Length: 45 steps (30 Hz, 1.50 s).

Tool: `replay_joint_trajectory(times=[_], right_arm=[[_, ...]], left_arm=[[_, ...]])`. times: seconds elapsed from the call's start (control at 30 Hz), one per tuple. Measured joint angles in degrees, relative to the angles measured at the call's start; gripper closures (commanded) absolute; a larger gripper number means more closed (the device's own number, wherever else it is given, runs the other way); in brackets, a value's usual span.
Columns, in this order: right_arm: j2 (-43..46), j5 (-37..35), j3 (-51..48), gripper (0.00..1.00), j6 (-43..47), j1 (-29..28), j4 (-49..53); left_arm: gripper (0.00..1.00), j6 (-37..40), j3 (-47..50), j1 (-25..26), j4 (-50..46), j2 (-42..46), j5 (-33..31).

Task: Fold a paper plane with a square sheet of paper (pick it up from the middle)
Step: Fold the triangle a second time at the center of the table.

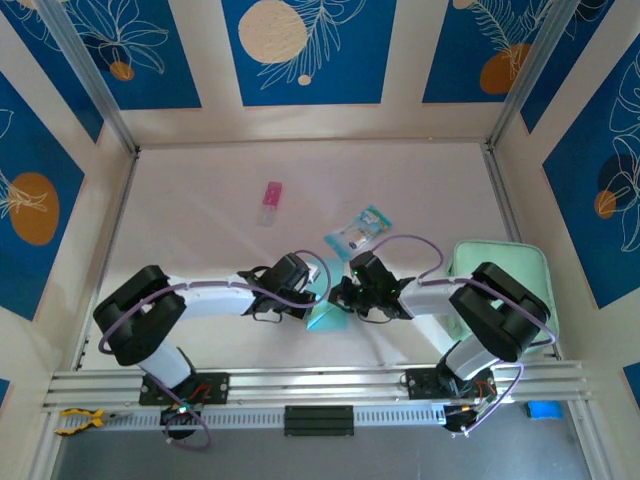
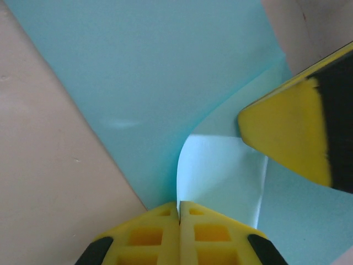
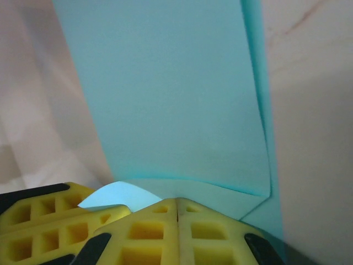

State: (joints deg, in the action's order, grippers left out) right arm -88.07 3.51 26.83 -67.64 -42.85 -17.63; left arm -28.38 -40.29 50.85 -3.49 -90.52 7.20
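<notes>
Left gripper (image 2: 179,212) and right gripper (image 3: 176,204) each pinch the paper sheet (image 2: 165,83); seemingly early folds, no plane yet.

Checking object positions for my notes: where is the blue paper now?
Top view: the blue paper is at the table's front centre, pinched between the left gripper and right gripper, just nearer than the printed packet.

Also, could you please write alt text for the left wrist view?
The left hand, shut, pinches a curled edge of the light-blue paper sheet, which spreads away across the frame, with the beige table beside it. Another yellow-and-black finger reaches in from the right.
</notes>
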Motion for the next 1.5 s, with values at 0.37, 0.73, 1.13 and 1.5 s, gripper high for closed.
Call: replay_joint_trajectory(times=[0.37,0.73,1.13,1.5], right_arm=[[0.0,-0.1,-2.0,1.0,-1.0,0.2,-4.0],[0.0,-0.1,-2.0,1.0,-1.0,0.2,-4.0],[-0.1,0.1,-1.8,1.0,-1.0,0.2,-3.7],[-0.2,0.5,-1.7,1.0,-1.0,0.2,-3.6]], left_arm=[[0.66,-0.6,-1.9,0.0,-5.1,2.1,0.2],[0.86,-1.6,-4.5,0.0,-10.5,11.5,2.5],[0.9,-2.8,-6.3,0.0,-5.6,-0.8,18.8],[0.9,-2.6,-6.9,0.0,-5.4,-4.8,19.5]])
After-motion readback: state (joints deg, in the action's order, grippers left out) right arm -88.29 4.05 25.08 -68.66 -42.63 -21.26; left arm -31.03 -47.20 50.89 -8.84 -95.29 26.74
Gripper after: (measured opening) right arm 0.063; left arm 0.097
